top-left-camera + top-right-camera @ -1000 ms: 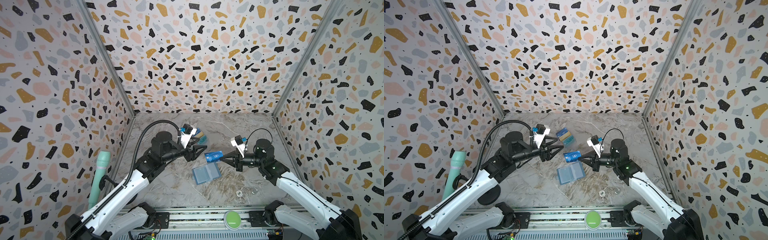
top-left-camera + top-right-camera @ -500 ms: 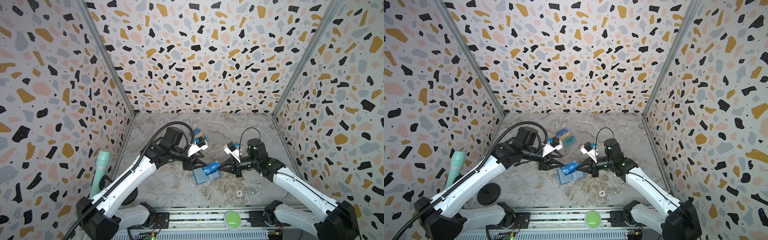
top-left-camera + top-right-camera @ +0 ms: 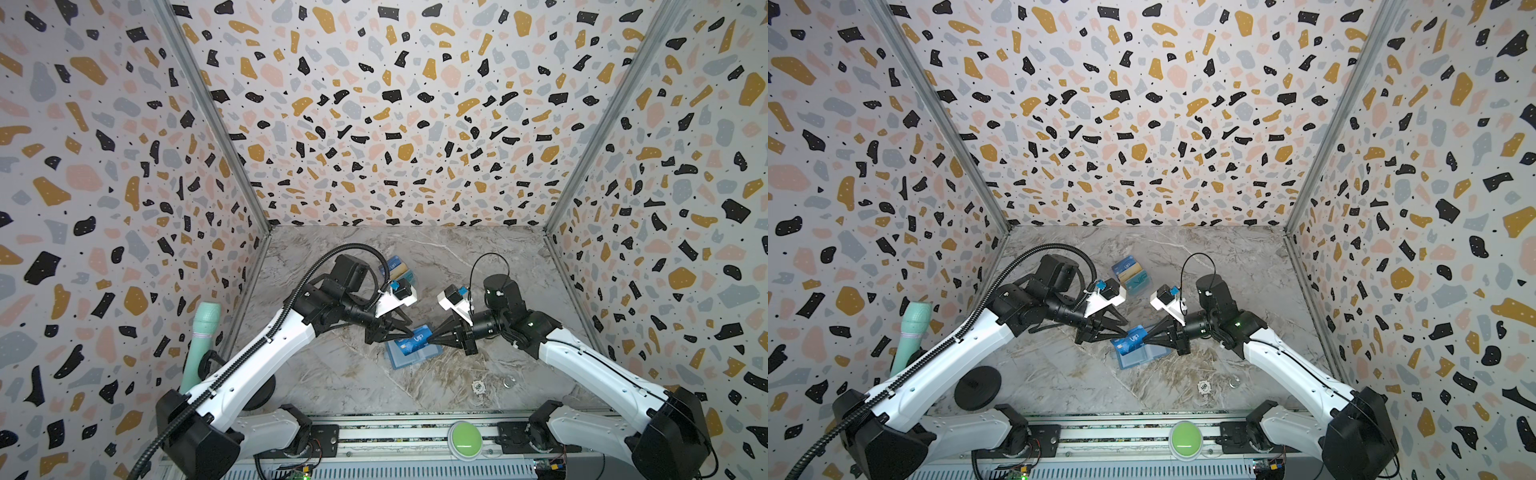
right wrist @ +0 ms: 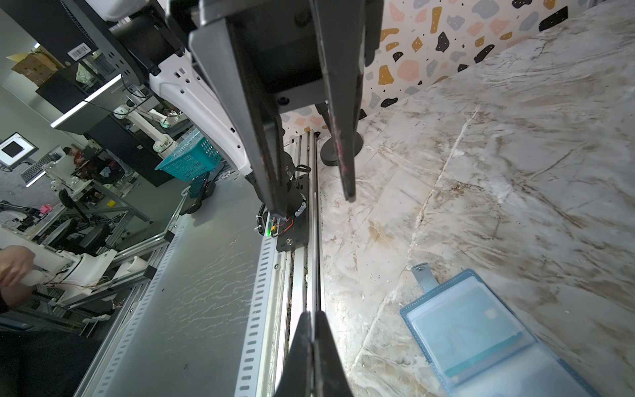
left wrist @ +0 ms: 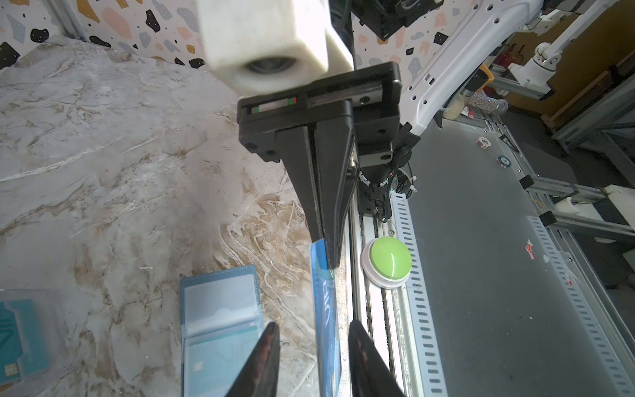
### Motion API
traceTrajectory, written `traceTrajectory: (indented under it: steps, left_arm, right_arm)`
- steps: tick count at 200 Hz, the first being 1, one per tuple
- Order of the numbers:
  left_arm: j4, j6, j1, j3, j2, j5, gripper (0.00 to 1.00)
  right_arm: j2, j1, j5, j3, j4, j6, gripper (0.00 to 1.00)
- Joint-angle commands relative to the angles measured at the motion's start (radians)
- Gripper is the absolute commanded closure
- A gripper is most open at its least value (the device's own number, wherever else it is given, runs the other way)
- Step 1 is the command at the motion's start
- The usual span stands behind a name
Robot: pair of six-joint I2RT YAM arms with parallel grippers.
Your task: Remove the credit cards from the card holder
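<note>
A blue card (image 3: 417, 340) (image 3: 1133, 338) marked VIP hangs well above the open slate-blue card holder (image 3: 430, 355) (image 3: 1152, 353) on the marble floor. My right gripper (image 3: 430, 340) (image 3: 1145, 341) (image 4: 312, 314) is shut on one end of this card. My left gripper (image 3: 409, 332) (image 3: 1124, 332) (image 5: 313, 328) is open and straddles the other end of the card (image 5: 326, 302), with a gap on each side. A teal card (image 5: 223, 350) (image 4: 474, 330) lies in a clear sleeve of the card holder (image 5: 220, 292) (image 4: 409, 314).
A clear acrylic stand (image 3: 397, 268) (image 3: 1131, 274) with several cards sits behind the grippers. A mint-green cylinder (image 3: 203, 340) and a black round base (image 3: 978, 388) stand at the left wall. A small chip (image 3: 478, 386) lies front right. A green button (image 3: 465, 438) sits on the front rail.
The right gripper has carried the blue card down and left over the card holder. The left arm has swung in to it, and its jaws have narrowed round the card's free end.
</note>
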Motion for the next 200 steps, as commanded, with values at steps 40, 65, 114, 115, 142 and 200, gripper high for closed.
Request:
traceTrajectory:
  steps: [40,65,114,115,142,200]
  left_arm:
    - [-0.015,0.004,-0.005,0.008,0.024,0.068,0.73]
    - [-0.016,0.000,-0.005,0.008,0.024,0.069,0.78]
    - [-0.015,-0.007,-0.005,0.001,0.029,0.072,0.84]
    - [-0.015,-0.008,-0.005,0.001,0.030,0.071,0.84]
    - [-0.010,-0.006,-0.005,-0.005,0.029,0.075,0.91]
    - [0.027,-0.036,-0.004,-0.007,0.027,0.044,1.00]
  right_arm:
    - [-0.022,0.011,0.025,0.027,0.050,-0.002,1.00]
    - [-0.025,0.011,0.031,0.019,0.079,0.012,1.00]
    - [-0.024,0.010,0.048,0.015,0.099,0.021,1.00]
    - [-0.023,0.010,0.048,0.016,0.100,0.022,1.00]
    - [-0.019,0.010,0.054,0.012,0.101,0.023,1.00]
    - [-0.050,0.009,0.128,0.000,0.105,0.034,0.95]
